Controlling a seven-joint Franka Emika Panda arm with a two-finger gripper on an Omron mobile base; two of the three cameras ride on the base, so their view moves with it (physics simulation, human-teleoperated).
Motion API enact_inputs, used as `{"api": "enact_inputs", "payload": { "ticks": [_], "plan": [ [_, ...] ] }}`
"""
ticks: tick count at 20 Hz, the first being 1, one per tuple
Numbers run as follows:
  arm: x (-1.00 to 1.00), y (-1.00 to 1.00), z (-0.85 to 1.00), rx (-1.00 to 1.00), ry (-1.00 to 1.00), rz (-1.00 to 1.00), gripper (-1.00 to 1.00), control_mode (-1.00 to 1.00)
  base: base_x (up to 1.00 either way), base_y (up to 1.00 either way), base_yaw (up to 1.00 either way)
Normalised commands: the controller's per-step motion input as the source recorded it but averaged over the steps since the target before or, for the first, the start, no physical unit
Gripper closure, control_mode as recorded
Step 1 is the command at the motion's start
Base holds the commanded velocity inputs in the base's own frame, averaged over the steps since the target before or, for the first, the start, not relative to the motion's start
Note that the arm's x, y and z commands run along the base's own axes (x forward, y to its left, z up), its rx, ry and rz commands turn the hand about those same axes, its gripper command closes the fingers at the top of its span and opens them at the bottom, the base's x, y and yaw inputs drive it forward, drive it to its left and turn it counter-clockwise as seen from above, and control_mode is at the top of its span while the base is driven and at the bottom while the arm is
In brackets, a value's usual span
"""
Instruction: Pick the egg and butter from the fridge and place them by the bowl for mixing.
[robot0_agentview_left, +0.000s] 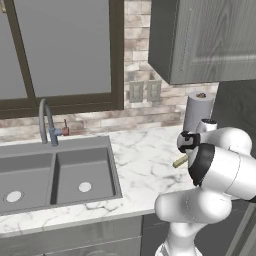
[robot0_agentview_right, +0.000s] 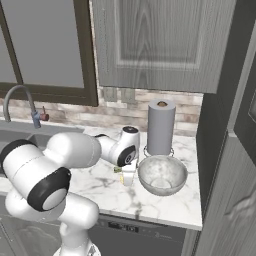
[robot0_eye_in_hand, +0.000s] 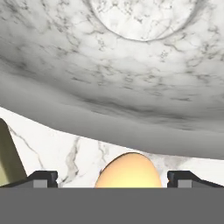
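Observation:
The yellow-orange egg (robot0_eye_in_hand: 127, 171) lies on the marble counter just left of the marbled grey bowl (robot0_agentview_right: 162, 175), whose wall (robot0_eye_in_hand: 131, 87) rises just beside it. My gripper (robot0_eye_in_hand: 111, 177) is open, its fingertips (robot0_eye_in_hand: 41, 177) standing wide on either side of the egg with gaps to both. Seen from the right base view, the gripper (robot0_agentview_right: 128, 177) points down at the counter just left of the bowl. The olive-yellow butter (robot0_eye_in_hand: 8, 157) lies on the counter beside the egg, and one end of the butter (robot0_agentview_left: 180, 161) shows past my arm. The fridge is out of view.
A paper towel roll (robot0_agentview_right: 161, 127) stands behind the bowl. A double sink (robot0_agentview_left: 55, 175) with a faucet (robot0_agentview_left: 47, 122) lies to the left. An upper cabinet (robot0_agentview_right: 160, 45) hangs overhead, and a tall grey panel (robot0_agentview_right: 225, 175) closes the counter's right end.

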Motion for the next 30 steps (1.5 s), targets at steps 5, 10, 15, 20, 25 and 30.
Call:
{"api": "enact_inputs", "payload": {
  "ticks": [5,10,15,20,25,30],
  "plan": [
    [-0.02,0.0,0.02,0.04,-0.04,0.07,-1.0,-1.0,0.0,0.0,0.0],
    [0.0,0.0,0.01,0.0,-0.06,0.09,-1.0,-1.0,0.0,0.0,0.0],
    [-0.18,0.0,0.27,0.01,-0.12,0.1,-1.0,-1.0,0.0,0.0,0.0],
    [-0.32,0.01,0.39,0.0,-0.12,0.15,-1.0,-1.0,0.0,0.0,0.0],
    [-0.25,0.1,0.48,0.0,-0.01,0.17,-1.0,-1.0,0.0,0.0,0.0],
    [-0.3,0.12,0.49,-0.05,0.0,0.36,-1.0,-1.0,0.0,0.0,0.0]
  ]
}}
